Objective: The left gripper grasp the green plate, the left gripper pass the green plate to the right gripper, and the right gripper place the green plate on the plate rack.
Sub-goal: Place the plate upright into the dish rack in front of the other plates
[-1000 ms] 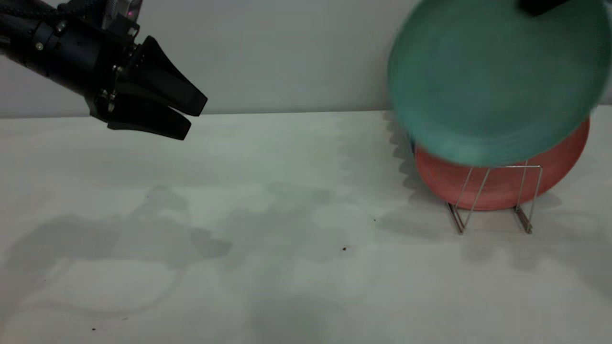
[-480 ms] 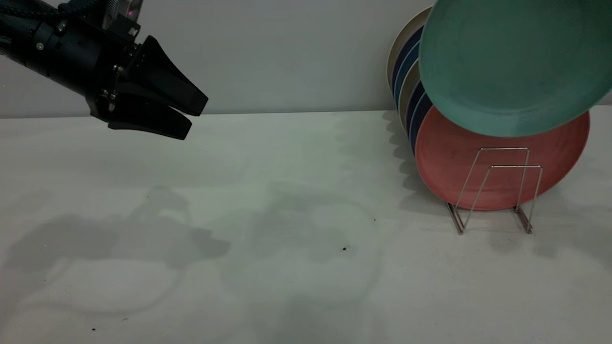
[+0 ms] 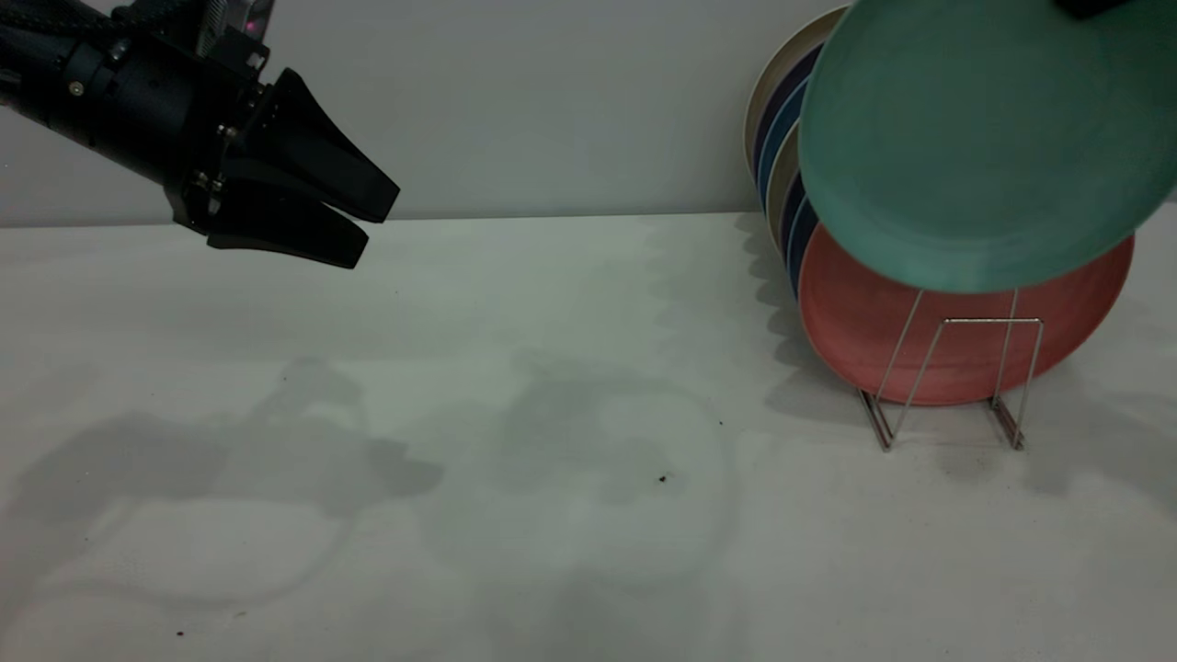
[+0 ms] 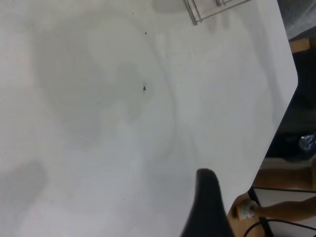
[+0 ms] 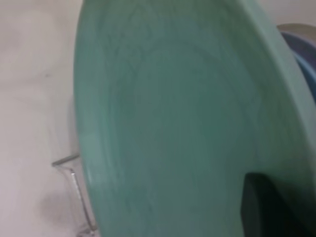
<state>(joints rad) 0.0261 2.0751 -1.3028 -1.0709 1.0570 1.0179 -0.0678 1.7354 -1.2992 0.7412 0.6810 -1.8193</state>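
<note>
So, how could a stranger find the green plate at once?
Look at the right end of the white table, where a wire rack holds a row of upright plates. The green plate hangs in the air above the pink plate, the only one not seated in the rack.

1. Dim, even light from above; no glare on the matte table (image 3: 552,386).
2. Soft, broad arm shadows lie on the table's near left and centre.
3. Plate stack (image 3: 782,138) casts a scalloped shadow leftward.
4. Right wrist view soft: green plate (image 5: 173,123) out of focus.
5. Left wrist view hazy, washed out.
</note>
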